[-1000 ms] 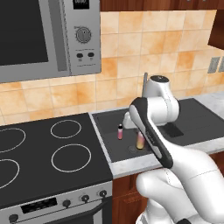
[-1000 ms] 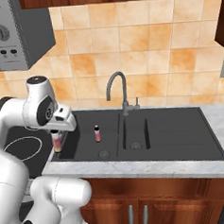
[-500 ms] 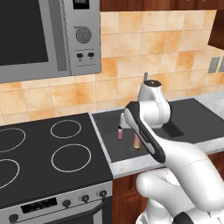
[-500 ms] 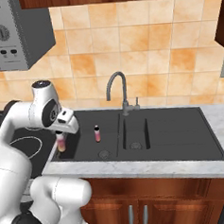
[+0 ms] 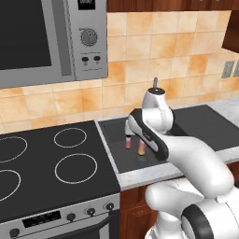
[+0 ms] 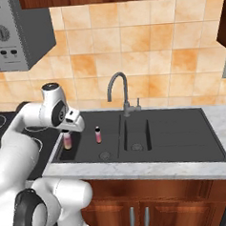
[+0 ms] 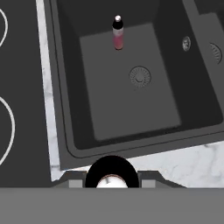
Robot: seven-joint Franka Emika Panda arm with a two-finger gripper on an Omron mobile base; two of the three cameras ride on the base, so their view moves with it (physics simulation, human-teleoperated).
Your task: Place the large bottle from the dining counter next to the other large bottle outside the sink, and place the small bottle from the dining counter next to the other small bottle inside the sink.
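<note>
Carried bottle: a small clear bottle with pink liquid and a dark cap [image 6: 67, 140] hangs from the gripper, high over the front edge of the black sink basin [image 6: 89, 152]; in the left base view [image 5: 141, 148] it shows just under the hand.
Gripper: the two-finger gripper [image 6: 67, 133] is closed on that bottle's top; in the hand view the bottle's round cap [image 7: 110, 177] sits between the finger tips.
Other small bottle: a matching small pink bottle with a dark cap [image 7: 117, 34] stands upright on the basin floor toward the back, near the carried one but apart from it [image 5: 128, 142].
Step, as I judge it: lowering the carried bottle to set it beside the standing one.
Risk: letting go while the bottle is above the floor could tip it so it rolls toward the round drain [image 7: 140, 76]; drifting toward the standing bottle could knock it over.
Risk, second: the carried bottle is still well above the basin, so a sideways shift on the way down could catch the rim.
Surface: grey-white marble countertop [image 6: 152, 171] frames the sink; a black stovetop with white ring burners [image 5: 56, 163] lies beside it.
Room: curved grey faucet [image 6: 118, 90], orange tile backsplash [image 6: 144, 50], silver microwave [image 5: 51, 39], wooden cabinets below.
</note>
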